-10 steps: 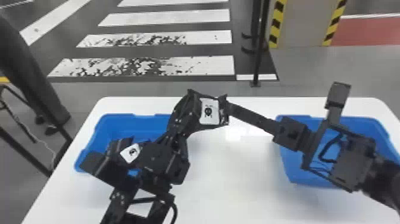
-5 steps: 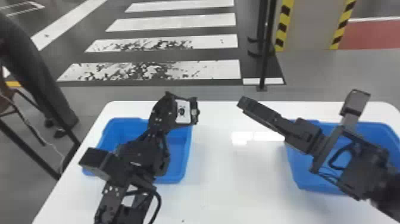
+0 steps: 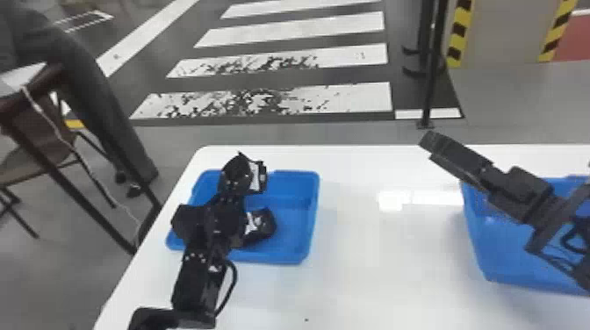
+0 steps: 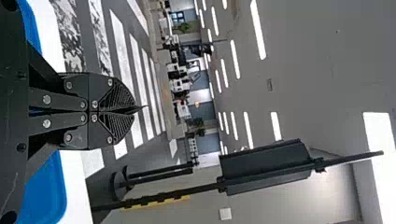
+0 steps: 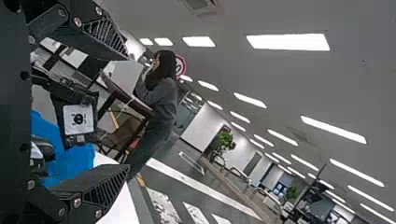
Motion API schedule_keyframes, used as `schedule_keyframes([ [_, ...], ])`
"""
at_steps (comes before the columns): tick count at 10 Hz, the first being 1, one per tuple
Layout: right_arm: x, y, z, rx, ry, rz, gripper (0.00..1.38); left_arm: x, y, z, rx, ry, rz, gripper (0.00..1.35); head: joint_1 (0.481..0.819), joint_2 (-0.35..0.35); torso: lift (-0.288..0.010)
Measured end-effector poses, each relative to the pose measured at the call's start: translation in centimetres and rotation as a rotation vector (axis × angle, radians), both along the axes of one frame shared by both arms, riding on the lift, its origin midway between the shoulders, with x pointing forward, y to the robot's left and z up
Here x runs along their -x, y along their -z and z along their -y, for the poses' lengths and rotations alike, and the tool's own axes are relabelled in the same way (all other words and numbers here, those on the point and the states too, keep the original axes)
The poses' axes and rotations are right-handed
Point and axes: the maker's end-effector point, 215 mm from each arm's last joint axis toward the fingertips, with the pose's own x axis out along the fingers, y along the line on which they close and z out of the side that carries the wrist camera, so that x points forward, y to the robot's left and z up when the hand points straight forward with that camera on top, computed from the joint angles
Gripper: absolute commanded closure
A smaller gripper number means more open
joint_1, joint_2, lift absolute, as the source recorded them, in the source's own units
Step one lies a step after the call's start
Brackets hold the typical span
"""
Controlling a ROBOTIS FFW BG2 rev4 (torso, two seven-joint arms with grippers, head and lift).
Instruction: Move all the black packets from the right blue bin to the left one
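High over the left blue bin [image 3: 307, 215], the left gripper [image 3: 237, 175] is shut on a black packet [image 3: 256, 176] with a white label; in the left wrist view the fingers of the left gripper [image 4: 134, 108] meet closely, the packet edge-on between them. The held packet [image 5: 78, 120] is seen face-on in the right wrist view. Another black packet [image 3: 260, 224] lies in the left bin. The right gripper [image 3: 443, 149] is up beyond the near-left side of the right blue bin [image 3: 496, 259]; the right gripper [image 5: 128, 112] stands open, nothing between its fingers.
Both bins stand on a white table [image 3: 368, 272], with a wide gap of bare tabletop between them. A chair [image 3: 39, 127] is on the floor past the table's left edge. A thin black post [image 3: 432, 79] rises behind the far edge.
The left gripper has moved left with the packet, away from the right gripper, to over the left bin. The right gripper has come apart from the packet. The head view has shifted left.
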Motion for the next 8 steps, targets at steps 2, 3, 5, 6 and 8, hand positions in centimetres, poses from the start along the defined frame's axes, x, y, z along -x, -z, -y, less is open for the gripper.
schedule_keyframes([
  [2,-1.7,0.9,3.8,0.169,0.102,0.063,0.23,0.9,0.2,0.7,0.145,0.015,0.022,0.07,0.695,0.198,-0.14],
  [3,-2.8,1.8,6.6,0.31,0.166,0.087,0.23,1.3,-0.4,1.8,0.2,0.037,0.052,0.15,0.695,0.153,-0.14],
  [5,-3.6,4.8,12.5,0.572,0.28,0.04,0.22,3.3,-3.4,3.2,0.301,0.071,0.16,0.17,0.695,0.082,-0.14],
  [6,-2.9,6.1,15.6,0.697,0.343,-0.018,0.22,5.3,-6.5,3.9,0.316,0.092,0.231,0.16,0.695,0.038,-0.14],
  [8,-1.0,7.2,21.6,0.911,0.484,-0.123,0.22,9.1,-11.9,6.4,0.384,0.15,0.319,0.16,0.695,-0.04,-0.14],
])
